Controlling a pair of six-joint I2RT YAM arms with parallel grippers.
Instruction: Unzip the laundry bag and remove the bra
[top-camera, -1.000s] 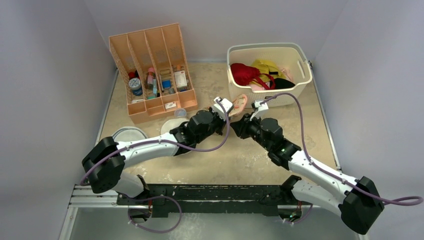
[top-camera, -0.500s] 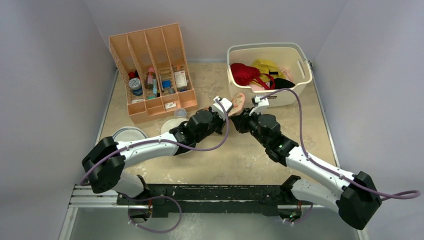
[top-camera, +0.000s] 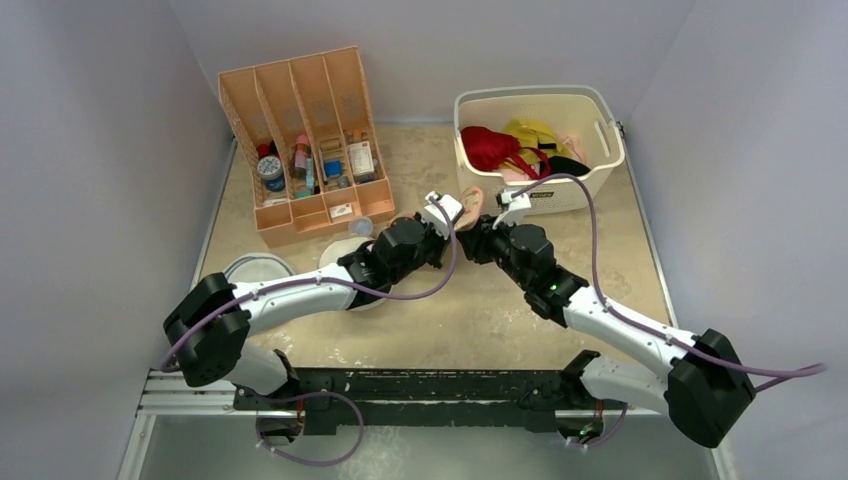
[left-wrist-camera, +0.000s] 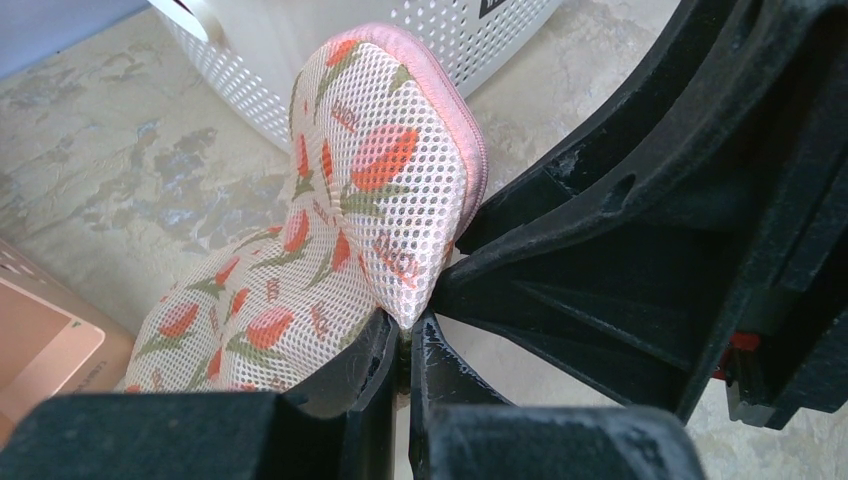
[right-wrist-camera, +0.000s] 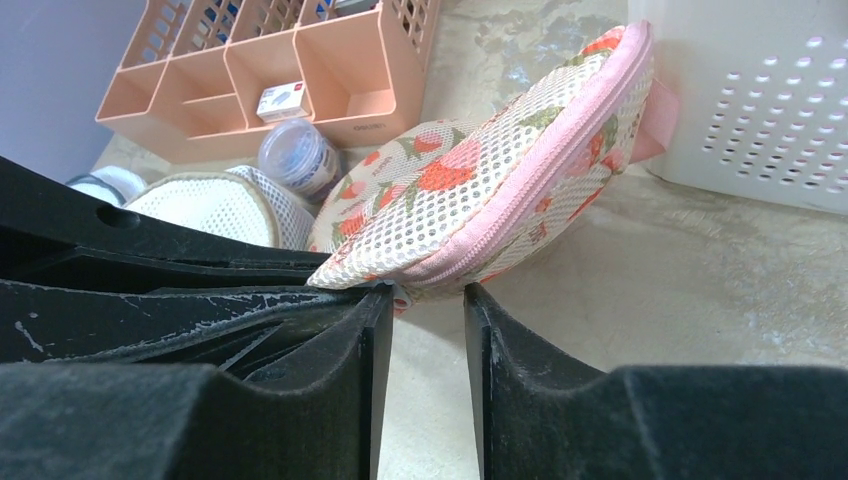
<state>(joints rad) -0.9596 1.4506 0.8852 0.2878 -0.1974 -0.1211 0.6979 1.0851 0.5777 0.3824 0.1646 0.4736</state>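
The laundry bag (top-camera: 470, 207) is a cream mesh case with red-orange flowers and a pink zip rim, held off the table between both wrists. It fills the middle of the left wrist view (left-wrist-camera: 350, 230) and the right wrist view (right-wrist-camera: 480, 200). My left gripper (left-wrist-camera: 408, 335) is shut on a lower edge of the bag. My right gripper (right-wrist-camera: 428, 295) is open, its fingers astride the pink zip rim (right-wrist-camera: 540, 190), with a small zip tab (right-wrist-camera: 400, 298) at the left finger. The zip looks closed. The bra is hidden.
A white perforated basket (top-camera: 592, 110) behind the bag holds red, yellow and dark garments. A peach divider organizer (top-camera: 300, 140) with bottles stands back left. A round white mesh bag (right-wrist-camera: 220, 205), a small jar (right-wrist-camera: 297, 155) and a round disc (top-camera: 255, 270) lie left.
My right arm has moved slightly forward, its gripper at the bag's zip edge. The bag shifted slightly left. My left gripper keeps its hold.
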